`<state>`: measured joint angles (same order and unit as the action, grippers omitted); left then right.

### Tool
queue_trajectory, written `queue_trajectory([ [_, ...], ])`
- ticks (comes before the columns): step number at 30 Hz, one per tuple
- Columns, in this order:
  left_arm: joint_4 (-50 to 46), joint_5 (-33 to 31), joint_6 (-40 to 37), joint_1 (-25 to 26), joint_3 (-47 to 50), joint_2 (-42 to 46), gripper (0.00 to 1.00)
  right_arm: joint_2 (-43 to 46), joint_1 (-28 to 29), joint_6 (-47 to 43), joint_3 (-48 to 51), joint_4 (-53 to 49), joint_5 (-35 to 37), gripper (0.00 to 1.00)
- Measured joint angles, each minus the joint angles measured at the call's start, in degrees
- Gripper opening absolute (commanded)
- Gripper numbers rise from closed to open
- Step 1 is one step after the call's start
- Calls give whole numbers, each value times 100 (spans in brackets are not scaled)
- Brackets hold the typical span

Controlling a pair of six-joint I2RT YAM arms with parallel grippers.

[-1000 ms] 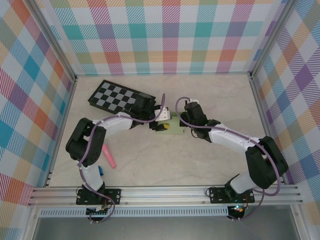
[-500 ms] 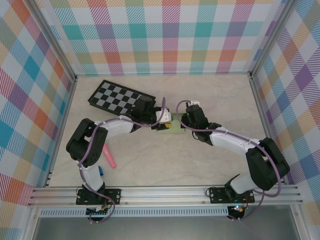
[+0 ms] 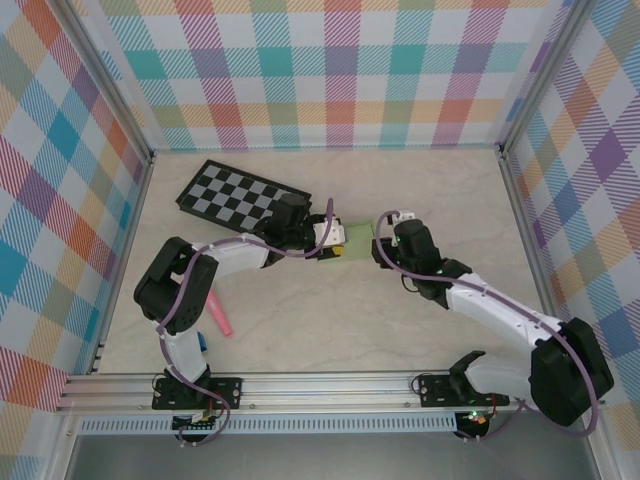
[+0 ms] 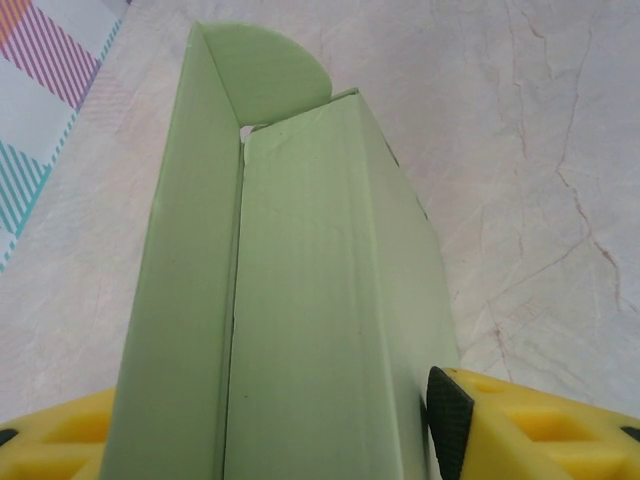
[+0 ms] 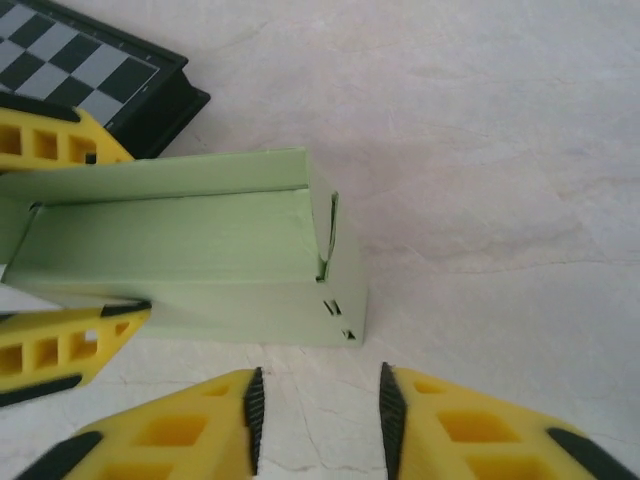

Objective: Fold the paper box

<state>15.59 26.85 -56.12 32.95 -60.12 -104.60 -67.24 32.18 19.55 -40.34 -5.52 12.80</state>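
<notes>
Top external view.
Item: paper box (image 3: 356, 240), pale green thin card, partly folded into a long open trough. It lies on the counter (image 3: 330, 320), just right of the checkerboard (image 3: 235, 193).
Left claw (image 3: 328, 243): clenched across one end of the box.
Right claw (image 5: 318, 405): released, empty, just short of the other end.
Handling, judged: very light, easily creased, likely to slide. Grip across the folded walls, not the rounded tab (image 4: 275, 75).
</notes>
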Motion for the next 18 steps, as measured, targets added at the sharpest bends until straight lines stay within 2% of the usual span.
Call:
queue_trajectory([
  [1, 31, -7, 13, 0, 0, -4, 61, 31, -140, 127, -92, -201, -179, 65],
  [2, 72, -24, 20, 4, 0, -15, 61, 31, -313, 354, -236, -439, -363, 72],
  [7, 184, -109, 103, 57, 0, -90, 61, -278, -1115, 2201, -911, -962, -1467, 92],
  [13, 254, -151, 129, 72, -2, -155, 61, -938, -1051, 4675, -1152, -793, -2605, 94],
  [18, 267, -168, 205, 72, -17, -199, 61, -1504, -861, 5845, -1613, -739, -2658, 94],
])
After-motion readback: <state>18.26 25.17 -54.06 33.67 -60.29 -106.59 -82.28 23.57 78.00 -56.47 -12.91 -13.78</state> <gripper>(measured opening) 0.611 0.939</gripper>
